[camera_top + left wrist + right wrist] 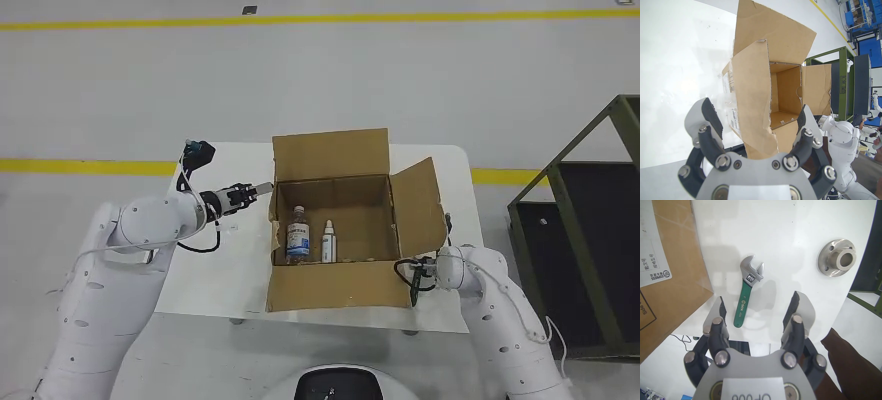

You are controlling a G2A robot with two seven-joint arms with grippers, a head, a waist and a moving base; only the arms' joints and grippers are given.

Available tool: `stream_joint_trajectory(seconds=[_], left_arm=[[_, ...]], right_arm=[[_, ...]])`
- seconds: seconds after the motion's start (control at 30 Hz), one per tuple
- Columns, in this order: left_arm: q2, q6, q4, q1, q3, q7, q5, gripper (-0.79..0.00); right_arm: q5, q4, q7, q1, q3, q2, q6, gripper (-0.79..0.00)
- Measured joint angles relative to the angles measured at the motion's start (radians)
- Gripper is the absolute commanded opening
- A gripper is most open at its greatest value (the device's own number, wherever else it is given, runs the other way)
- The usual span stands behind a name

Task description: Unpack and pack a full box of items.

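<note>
**Open box mid-table, both grippers spread, nothing held**

White table (225, 285) on a grey floor (100, 90) with yellow lines (300, 20). A green rack (844, 106) stands off at 3 o'clock.

The box (340, 287) sits mid-table. It is plain brown cardboard with its top open. The 12 o'clock flap stands up and the 3 o'clock flap splays outward. The edges are ragged and torn, and white labels (651, 262) are stuck on the outer walls.

On the box floor, toward 9 o'clock, is a bottle (298, 237) with a white-blue label. A small bottle (328, 242), white, is just beside it at its 3 o'clock. I cannot tell whether they stand upright or lie flat.

The left gripper (755, 103) is outside the box at its 10 o'clock, level with the 9 o'clock flap (751, 91). Its fingers (712, 117) are spread wide and grip nothing. The flap's torn lower edge runs between them, and I cannot tell if it touches either one.

The right gripper (758, 294) is at the box's 4 o'clock, low over the table and close to the outer wall. It is spread wide and empty.

The wrench (745, 294), with a green handle and steel head, lies flat on the table just ahead of that gripper. Its handle end is near one finger and not touching it.

The flange (836, 259) is a steel disc with a bore and bolt holes. It lies flat farther out near the table edge, apart from the wrench.
</note>
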Motion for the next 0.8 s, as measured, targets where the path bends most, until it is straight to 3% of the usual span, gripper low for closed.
stream_joint_trajectory(seconds=[0.33, 0.47, 0.53, 0.57, 0.67, 0.8], left_arm=[[0.0, 0.0, 0.0, 0.0, 0.0, 0.0, 0.0, 0.0], [0.0, 0.0, 0.0, 0.0, 0.0, 0.0, 0.0, 0.0], [0.0, 0.0, 0.0, 0.0, 0.0, 0.0, 0.0, 0.0], [0.0, 0.0, 0.0, 0.0, 0.0, 0.0, 0.0, 0.0], [0.0, 0.0, 0.0, 0.0, 0.0, 0.0, 0.0, 0.0], [0.0, 0.0, 0.0, 0.0, 0.0, 0.0, 0.0, 0.0]], right_arm=[[-0.01, 0.007, -0.01, -0.005, -0.006, -0.001, 0.004, 0.0], [-0.005, 0.017, 0.025, 0.002, -0.02, -0.008, 0.058, 0.0], [-0.009, 0.023, 0.046, 0.007, -0.029, -0.011, 0.078, -0.031], [-0.011, 0.028, 0.058, 0.012, -0.038, -0.013, 0.088, -0.092], [-0.029, 0.043, 0.072, 0.025, -0.065, -0.02, 0.105, -0.123], [-0.03, 0.077, 0.06, 0.038, -0.084, -0.031, 0.116, -0.317]])
